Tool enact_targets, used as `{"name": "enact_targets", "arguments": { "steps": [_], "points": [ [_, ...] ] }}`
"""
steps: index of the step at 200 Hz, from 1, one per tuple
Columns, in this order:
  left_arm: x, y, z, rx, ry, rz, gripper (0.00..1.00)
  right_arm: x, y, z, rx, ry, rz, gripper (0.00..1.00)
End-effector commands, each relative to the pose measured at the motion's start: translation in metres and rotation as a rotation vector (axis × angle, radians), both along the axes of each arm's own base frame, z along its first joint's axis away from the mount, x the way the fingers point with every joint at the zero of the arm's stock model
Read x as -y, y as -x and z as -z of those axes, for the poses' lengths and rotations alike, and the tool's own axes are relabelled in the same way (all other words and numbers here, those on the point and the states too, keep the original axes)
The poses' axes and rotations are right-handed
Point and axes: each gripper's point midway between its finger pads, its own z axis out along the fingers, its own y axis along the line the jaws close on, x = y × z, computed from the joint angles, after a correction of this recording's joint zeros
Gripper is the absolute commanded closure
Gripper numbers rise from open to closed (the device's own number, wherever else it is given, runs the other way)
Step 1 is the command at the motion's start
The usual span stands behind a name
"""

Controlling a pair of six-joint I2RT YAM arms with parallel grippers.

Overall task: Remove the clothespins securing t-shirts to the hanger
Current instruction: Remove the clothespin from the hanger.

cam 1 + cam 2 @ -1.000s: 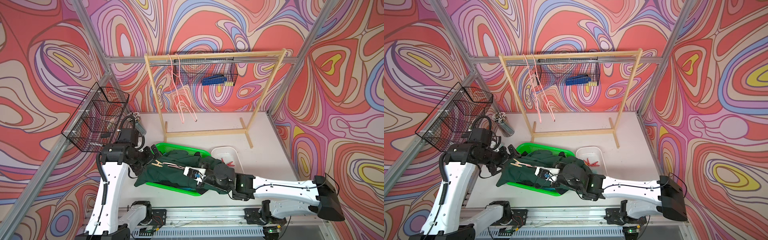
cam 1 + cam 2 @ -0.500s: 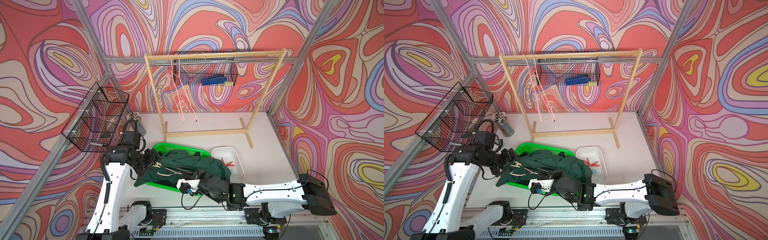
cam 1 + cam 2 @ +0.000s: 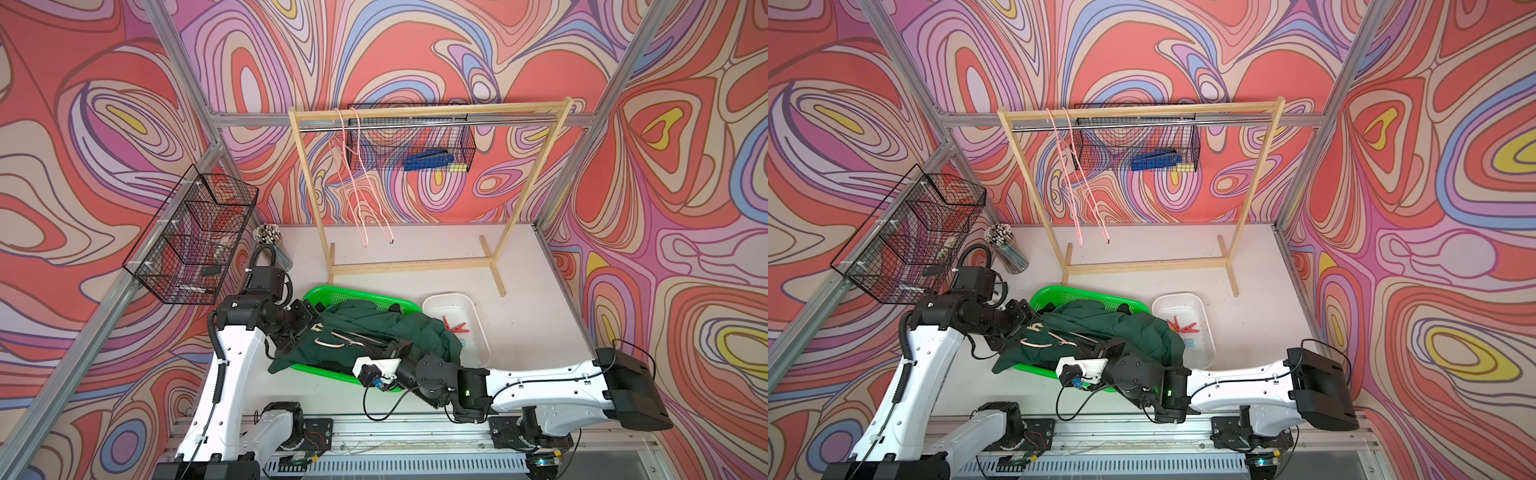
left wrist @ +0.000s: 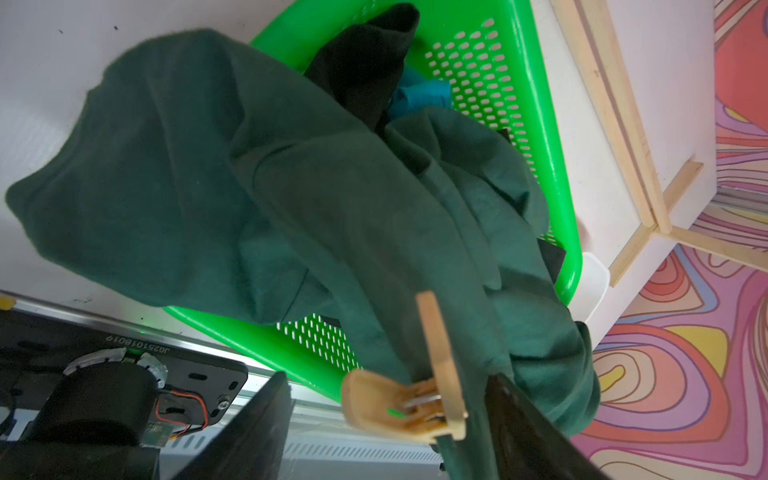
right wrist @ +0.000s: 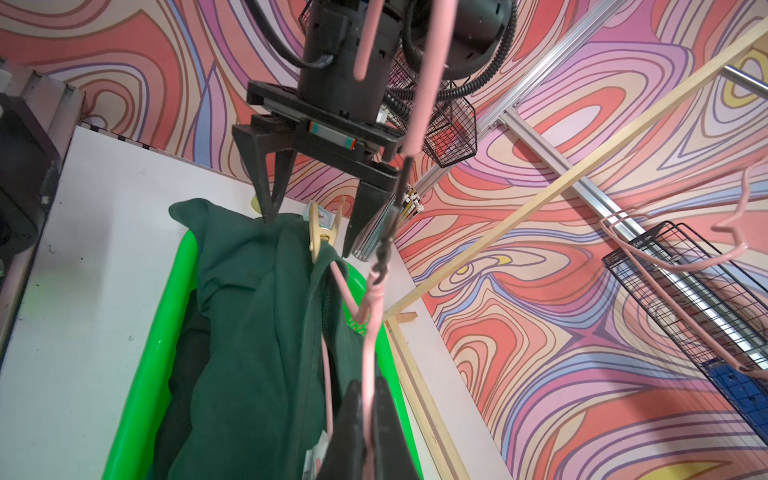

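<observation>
Top views — the right gripper (image 3: 395,347) is holding still, clamped on the pink hanger (image 3: 332,343). The dark green shirt (image 3: 374,328) drapes over the green basket (image 3: 332,296). The left gripper (image 3: 313,328) has narrowed around the yellow clothespin (image 3: 1034,328), so its removal looks close. The white tray (image 3: 1200,307) holds apparently two red pins (image 3: 1183,326) and one light blue pin (image 3: 1187,344).

Left wrist — three shirts counted: green, black shirt (image 4: 361,62), turquoise shirt (image 4: 419,97).

Right wrist: the left jaws straddle the one visible pin without squeezing it.
</observation>
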Motion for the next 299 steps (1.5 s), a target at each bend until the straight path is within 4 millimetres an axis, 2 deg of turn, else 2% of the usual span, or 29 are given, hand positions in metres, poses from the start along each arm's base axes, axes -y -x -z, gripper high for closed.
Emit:
{"name": "enact_targets", "arguments": {
  "steps": [1,58,119,237,299],
  "points": [
    [-0.004,-0.008,-0.003,0.036,0.005,-0.062,0.28,0.0,0.001,-0.002,0.01,-0.02,0.012,1.0],
    [-0.006,-0.012,0.009,-0.006,-0.009,-0.068,0.35,0.0,0.0,0.0,0.016,-0.009,0.015,1.0],
    [-0.016,-0.016,0.004,0.022,-0.05,-0.119,0.41,0.0,0.0,0.002,0.012,-0.004,0.018,1.0],
    [-0.018,-0.014,0.007,0.014,-0.063,-0.116,0.66,0.002,0.0,0.005,0.003,-0.005,0.022,1.0],
    [-0.021,-0.013,0.011,0.013,-0.087,-0.11,0.73,0.006,-0.001,0.001,-0.002,-0.02,0.031,1.0]
  ]
}}
